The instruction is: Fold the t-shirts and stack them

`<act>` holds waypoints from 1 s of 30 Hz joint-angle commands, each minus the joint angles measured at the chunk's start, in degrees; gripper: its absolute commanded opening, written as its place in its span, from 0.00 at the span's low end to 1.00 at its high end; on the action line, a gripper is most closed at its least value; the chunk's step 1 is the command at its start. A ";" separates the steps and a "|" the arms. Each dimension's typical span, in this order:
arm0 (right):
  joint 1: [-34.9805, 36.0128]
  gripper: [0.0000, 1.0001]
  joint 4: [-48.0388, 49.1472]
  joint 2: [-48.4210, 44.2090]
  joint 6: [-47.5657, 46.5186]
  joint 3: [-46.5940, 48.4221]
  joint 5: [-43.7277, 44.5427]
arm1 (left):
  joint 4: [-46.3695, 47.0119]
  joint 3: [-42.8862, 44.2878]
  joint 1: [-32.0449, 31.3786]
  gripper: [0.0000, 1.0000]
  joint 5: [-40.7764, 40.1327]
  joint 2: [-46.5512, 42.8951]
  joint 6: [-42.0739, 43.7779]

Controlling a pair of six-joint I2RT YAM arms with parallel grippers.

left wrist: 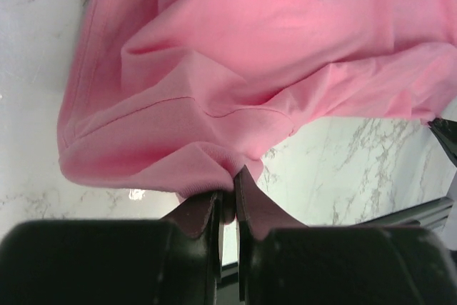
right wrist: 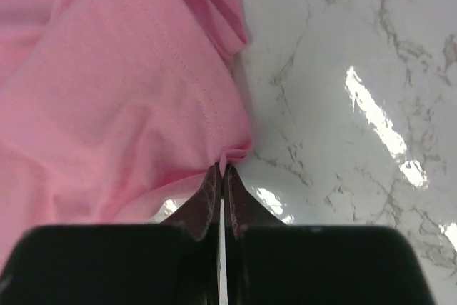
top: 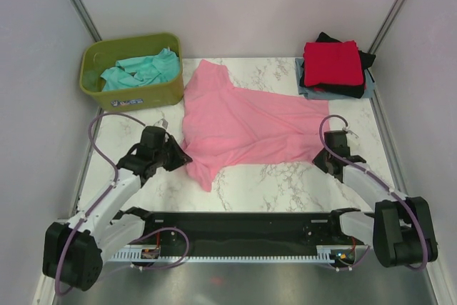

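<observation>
A large pink t-shirt lies spread and rumpled across the middle of the marble table. My left gripper is shut on its near left edge; the left wrist view shows a fold of pink t-shirt pinched between the tips of my left gripper. My right gripper is shut on the shirt's near right corner, where pink t-shirt hem sits nipped in my right gripper. A teal t-shirt lies crumpled in the tub. Folded red, black and grey-blue t-shirts are stacked at the back right.
The olive-green plastic tub stands at the back left, close to the pink shirt's upper sleeve. White walls with metal posts close in the table on three sides. The arms' black base rail runs along the near edge.
</observation>
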 commanded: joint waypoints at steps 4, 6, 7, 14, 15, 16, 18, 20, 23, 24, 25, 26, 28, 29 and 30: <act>0.09 0.00 -18.93 -13.92 0.57 1.08 -3.95 | -13.54 4.66 0.12 0.16 5.02 -8.46 3.92; 0.00 0.00 -25.07 -21.30 1.54 1.87 -5.08 | -15.74 5.89 -0.06 0.17 7.20 -10.06 3.48; 0.09 0.00 -27.02 -23.67 2.76 2.23 -5.87 | -18.19 6.33 -0.06 0.18 7.83 -11.46 3.22; 0.17 0.00 -40.39 -39.41 4.09 5.21 -11.06 | -30.84 12.30 -0.06 0.19 6.52 -15.95 7.51; 0.17 0.00 -40.40 -40.13 4.35 5.65 -11.94 | -32.00 12.66 -0.06 0.20 5.47 -16.13 8.65; 0.52 0.00 -40.57 -40.48 4.70 6.01 -13.25 | -33.23 13.01 -0.06 0.20 5.12 -16.39 9.01; 0.44 0.00 -42.15 -40.57 6.11 8.02 -13.18 | -35.61 13.54 -0.06 0.20 4.85 -16.83 10.15; 0.44 0.00 -45.47 -41.71 6.20 11.09 -9.25 | -38.15 14.85 -0.06 0.22 1.62 -16.83 11.21; 0.44 0.00 -49.09 -41.37 4.71 18.47 -1.50 | -39.22 15.91 -0.06 0.23 -0.60 -16.40 12.09; 0.44 0.00 -51.28 -41.19 4.71 20.84 -0.35 | -39.48 16.00 0.03 0.24 -0.60 -15.35 12.79; 0.35 0.00 -51.99 -41.45 4.62 21.65 1.40 | -39.57 16.09 -0.06 0.24 -0.69 -14.64 13.14; 0.35 0.00 -52.70 -41.97 4.88 22.00 2.28 | -39.49 16.00 -0.06 0.24 -0.60 -14.03 13.58; 0.44 0.00 -54.02 -43.99 5.50 22.18 4.04 | -39.14 16.09 -0.06 0.24 -0.43 -12.36 13.76; 0.44 0.00 -54.11 -44.44 5.50 21.66 4.05 | -38.96 16.00 -0.06 0.23 -0.16 -12.18 13.59; 0.53 0.00 -54.11 -44.70 5.50 20.35 3.79 | -38.17 16.00 -0.06 0.23 0.19 -12.18 13.41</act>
